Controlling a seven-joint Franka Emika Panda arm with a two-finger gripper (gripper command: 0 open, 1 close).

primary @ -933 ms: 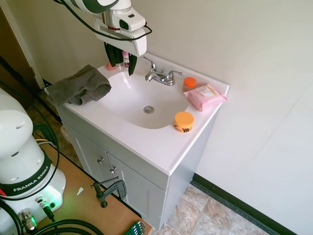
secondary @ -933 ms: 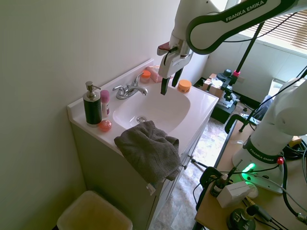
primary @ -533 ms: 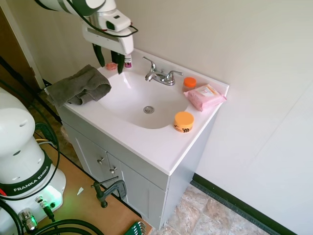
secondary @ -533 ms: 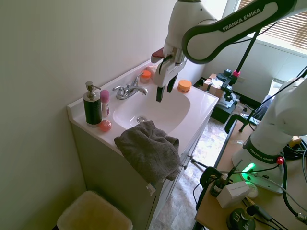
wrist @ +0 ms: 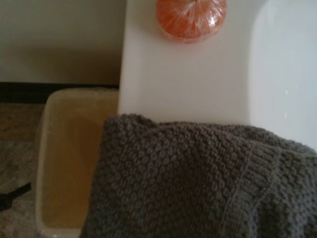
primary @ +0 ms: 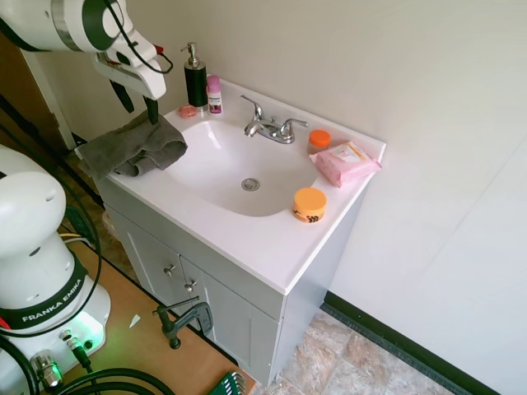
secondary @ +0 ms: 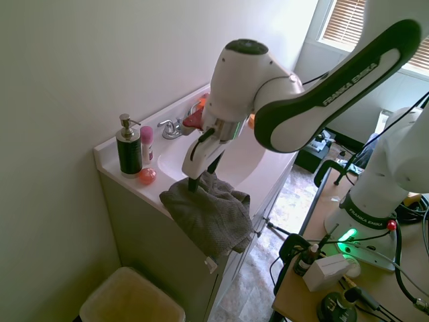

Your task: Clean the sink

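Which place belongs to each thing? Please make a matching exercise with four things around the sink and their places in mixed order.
Things:
1. grey cloth
2. orange jar
3. pink wipes pack
4. soap dispenser

Places:
A. back rim corner, beside the pink bottle
B. front rim of the sink
C. rim edge, under the tool
D. rim beyond the faucet

Pairs: 1-C, 2-B, 3-D, 4-A
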